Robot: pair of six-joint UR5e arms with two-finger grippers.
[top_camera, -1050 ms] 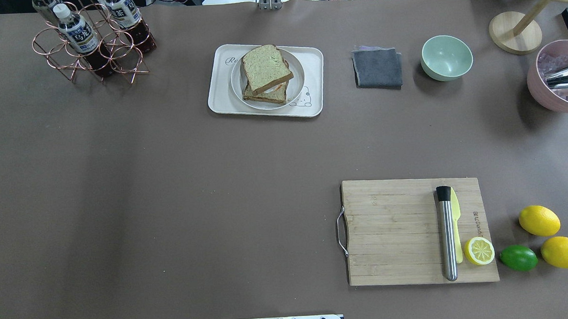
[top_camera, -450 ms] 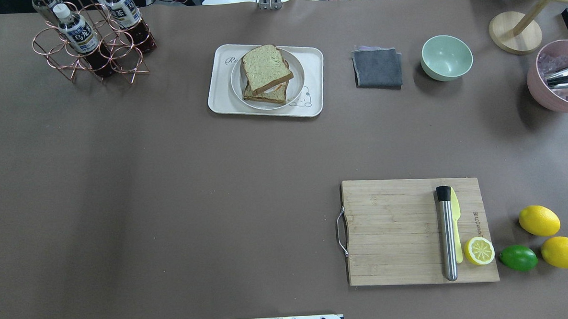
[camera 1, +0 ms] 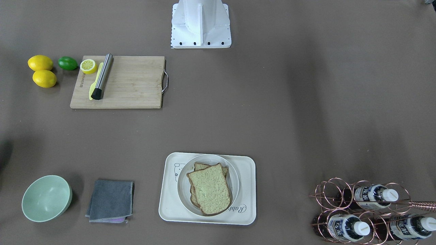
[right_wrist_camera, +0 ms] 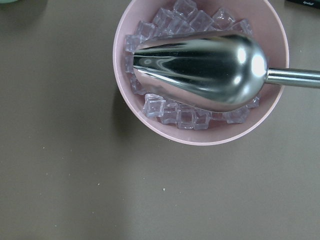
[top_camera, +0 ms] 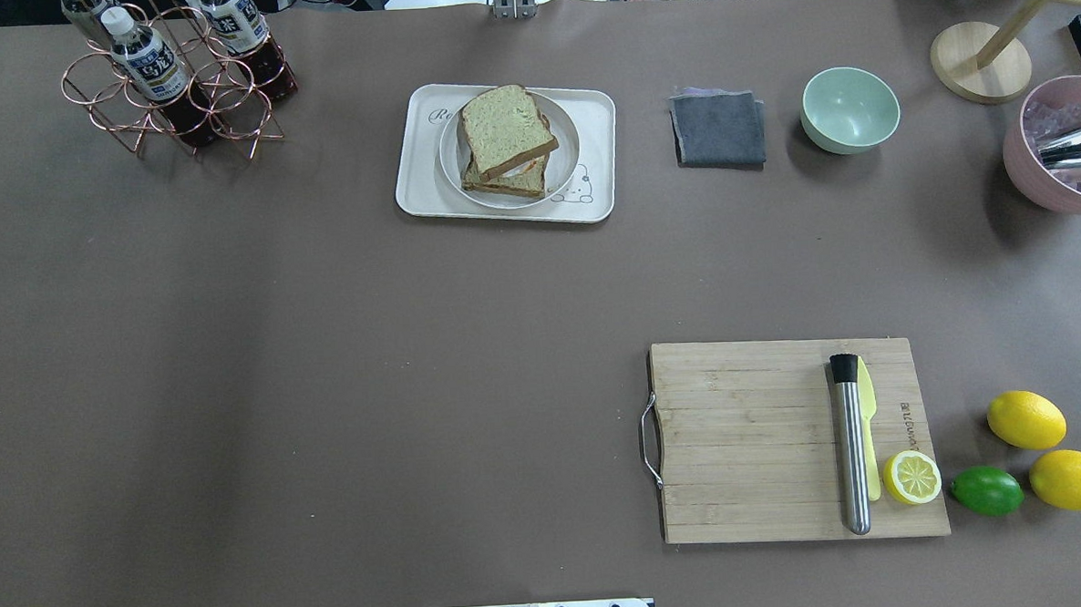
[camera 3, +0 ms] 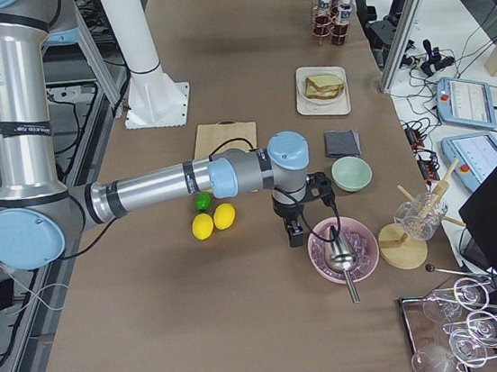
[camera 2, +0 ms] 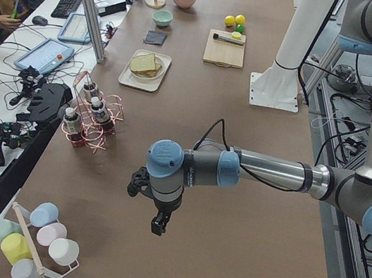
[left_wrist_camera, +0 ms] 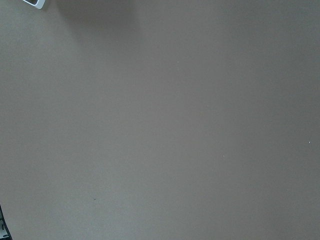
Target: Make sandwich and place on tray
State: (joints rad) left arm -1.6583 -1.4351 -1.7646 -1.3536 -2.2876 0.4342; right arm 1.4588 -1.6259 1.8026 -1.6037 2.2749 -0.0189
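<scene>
The sandwich (top_camera: pixel 506 132) is stacked on a round white dish (top_camera: pixel 566 134) that sits on the cream tray (top_camera: pixel 417 199) at the table's far middle. It is two tan bread slices with a sliver of white and orange egg (top_camera: pixel 524 166) between them. It also shows in the front-facing view (camera 1: pixel 209 189) on the tray (camera 1: pixel 245 211). My left gripper (camera 2: pixel 157 225) hangs over bare table far from the tray, in the exterior left view only. My right gripper (camera 3: pixel 296 233) hangs beside the pink bowl, in the exterior right view only. I cannot tell whether either is open or shut.
A wooden cutting board (top_camera: pixel 747 440) holds a steel muddler (top_camera: pixel 850 445), a yellow knife and a lemon half (top_camera: pixel 912 477). Lemons (top_camera: pixel 1025 419) and a lime (top_camera: pixel 987 490) lie beside it. A grey cloth (top_camera: pixel 718 129), a green bowl (top_camera: pixel 849 107), a pink ice bowl (right_wrist_camera: pixel 200 135) with a scoop and a bottle rack (top_camera: pixel 175 82) stand at the back.
</scene>
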